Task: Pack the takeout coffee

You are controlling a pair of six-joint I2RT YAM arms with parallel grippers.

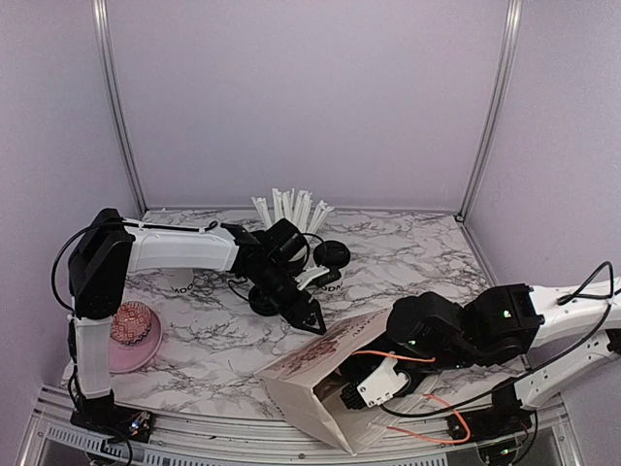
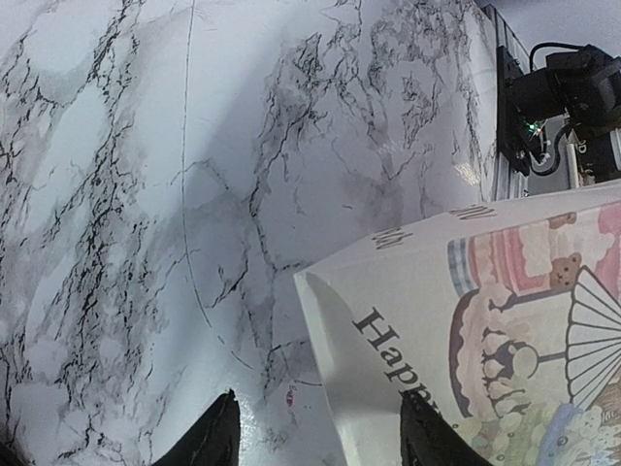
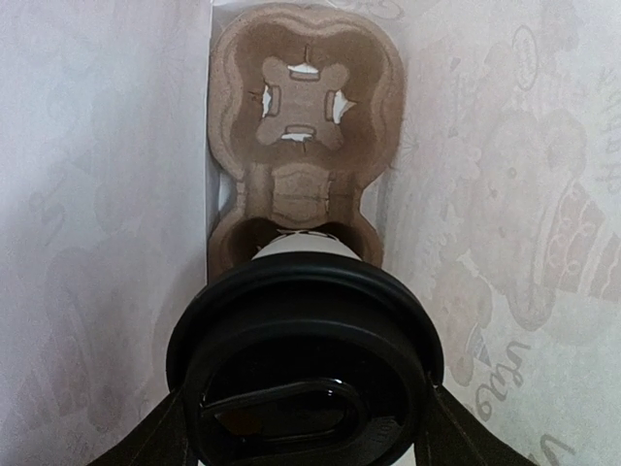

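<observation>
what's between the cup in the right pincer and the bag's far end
A brown cardboard cup carrier: the lidded cup sits at its near slot, its empty far slot beyond, inside the paper bag. Right wrist view shows it.

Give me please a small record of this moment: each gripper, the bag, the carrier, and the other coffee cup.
left gripper: open, empty, over the table beside the paper bag
right gripper: inside the bag, shut on a lidded cup
cup carrier: in the bag; far slot empty, cup at near slot
second lidded cup: on the table, just beyond the left gripper
</observation>
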